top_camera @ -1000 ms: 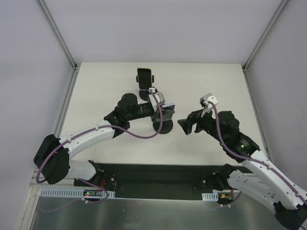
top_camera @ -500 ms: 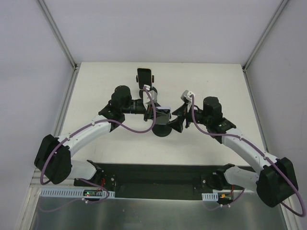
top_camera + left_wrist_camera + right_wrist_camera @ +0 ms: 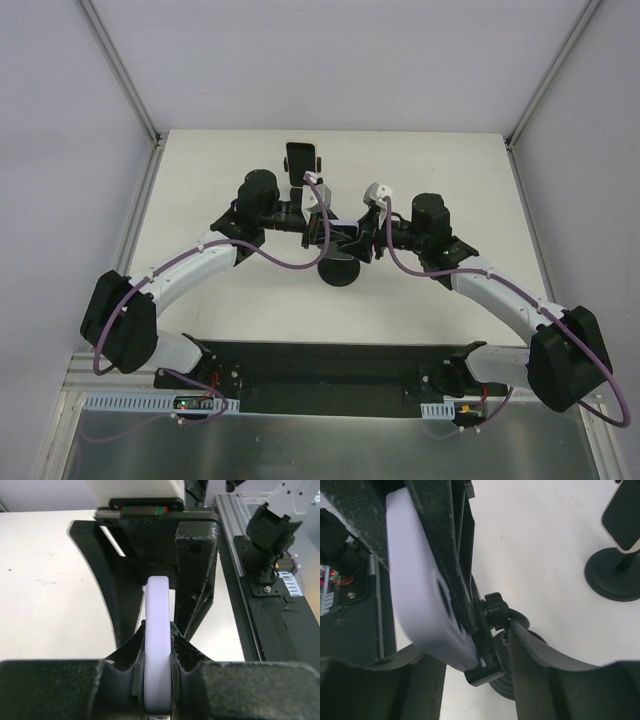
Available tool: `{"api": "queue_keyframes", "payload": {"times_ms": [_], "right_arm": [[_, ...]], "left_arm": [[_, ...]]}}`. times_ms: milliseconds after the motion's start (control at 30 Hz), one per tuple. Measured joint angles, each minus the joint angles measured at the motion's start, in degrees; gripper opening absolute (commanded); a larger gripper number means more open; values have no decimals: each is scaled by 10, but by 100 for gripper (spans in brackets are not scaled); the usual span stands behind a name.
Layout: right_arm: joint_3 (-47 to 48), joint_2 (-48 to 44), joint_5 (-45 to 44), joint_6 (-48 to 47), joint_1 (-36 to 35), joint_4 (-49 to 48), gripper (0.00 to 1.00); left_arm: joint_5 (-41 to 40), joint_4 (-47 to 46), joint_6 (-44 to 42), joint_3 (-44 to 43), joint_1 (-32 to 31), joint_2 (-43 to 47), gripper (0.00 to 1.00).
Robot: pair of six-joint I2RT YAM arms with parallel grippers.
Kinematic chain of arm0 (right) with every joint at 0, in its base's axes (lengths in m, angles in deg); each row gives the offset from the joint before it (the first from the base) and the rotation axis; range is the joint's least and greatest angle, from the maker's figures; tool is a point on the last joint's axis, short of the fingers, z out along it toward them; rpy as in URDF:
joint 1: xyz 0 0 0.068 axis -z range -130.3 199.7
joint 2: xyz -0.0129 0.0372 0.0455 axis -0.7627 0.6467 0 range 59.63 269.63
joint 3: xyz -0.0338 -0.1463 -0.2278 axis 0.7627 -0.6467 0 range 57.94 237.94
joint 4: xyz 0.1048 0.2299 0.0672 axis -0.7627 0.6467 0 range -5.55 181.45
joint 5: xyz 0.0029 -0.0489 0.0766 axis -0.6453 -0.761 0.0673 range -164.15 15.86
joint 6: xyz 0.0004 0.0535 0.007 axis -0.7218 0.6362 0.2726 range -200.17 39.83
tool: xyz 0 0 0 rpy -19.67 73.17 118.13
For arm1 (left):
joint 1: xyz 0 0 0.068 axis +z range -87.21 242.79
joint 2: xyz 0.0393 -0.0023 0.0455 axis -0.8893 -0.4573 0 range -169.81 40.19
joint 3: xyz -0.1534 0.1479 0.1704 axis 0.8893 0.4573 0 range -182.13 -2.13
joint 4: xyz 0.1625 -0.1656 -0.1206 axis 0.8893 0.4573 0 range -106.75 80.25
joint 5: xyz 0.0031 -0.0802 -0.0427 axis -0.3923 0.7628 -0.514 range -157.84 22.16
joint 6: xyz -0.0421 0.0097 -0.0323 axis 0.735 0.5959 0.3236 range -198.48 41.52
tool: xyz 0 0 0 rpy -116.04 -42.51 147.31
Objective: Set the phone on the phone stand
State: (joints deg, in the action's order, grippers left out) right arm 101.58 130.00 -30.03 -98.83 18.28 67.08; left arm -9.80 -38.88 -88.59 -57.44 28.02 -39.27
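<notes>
Tightly, left claw (image 3: 326,228) clamps phone (image 3: 159,612) edges beside stand (image 3: 340,272).

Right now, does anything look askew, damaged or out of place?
Nothing stands out. The left gripper pinches the pale phone above the black stand; the second stand behind is upright, its dark phone in place.

Bright, even overhead light, soft shadows, near parts of wrist views blurred
</notes>
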Motion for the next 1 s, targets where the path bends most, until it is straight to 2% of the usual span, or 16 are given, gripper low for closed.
{"api": "queue_keyframes", "payload": {"times_ms": [33, 100, 233, 567, 600, 633, 667, 733, 767, 833, 900, 933, 1000], "right_arm": [[0, 0, -9, -5, -2, -1, 30], [0, 0, -29, -17, -3, -2, 1], [-4, 0, -33, -49, -8, -9, 0], [-23, -21, -81, 14, -15, -19, 0], [-23, -23, -83, 15, -15, -18, 4], [-23, -23, -84, 15, -14, -17, 18], [-23, -23, -84, 15, -14, -15, 46], [-23, -25, -86, 16, -14, -9, 60], [-23, -26, -94, 23, -14, -4, 73], [-21, -31, -121, 33, -11, 16, 83], [-21, -40, -145, 38, -7, 39, 86], [-20, -46, -156, 38, -6, 53, 87], [-15, -58, -170, 40, -7, 81, 88]], "left_arm": [[1, 1, 1, -2, 0, -2, 0], [-10, 1, 7, -5, 4, -4, 0], [-4, 3, 20, -7, 15, -6, 0], [-10, -19, 16, 0, 5, -7, 0], [-11, -21, 17, 1, 3, -7, 0], [-13, -25, 17, 3, 2, -7, 0], [-13, -29, 18, 5, 2, -7, 0], [-16, -35, 21, 8, 2, -7, 0], [-18, -37, 24, 9, -1, -7, 0], [-31, -41, 32, 9, -9, -7, 1], [-41, -42, 38, 9, -13, -7, 8], [-44, -42, 43, 9, -14, -7, 20], [-48, -42, 54, 9, -14, -7, 28]]}}
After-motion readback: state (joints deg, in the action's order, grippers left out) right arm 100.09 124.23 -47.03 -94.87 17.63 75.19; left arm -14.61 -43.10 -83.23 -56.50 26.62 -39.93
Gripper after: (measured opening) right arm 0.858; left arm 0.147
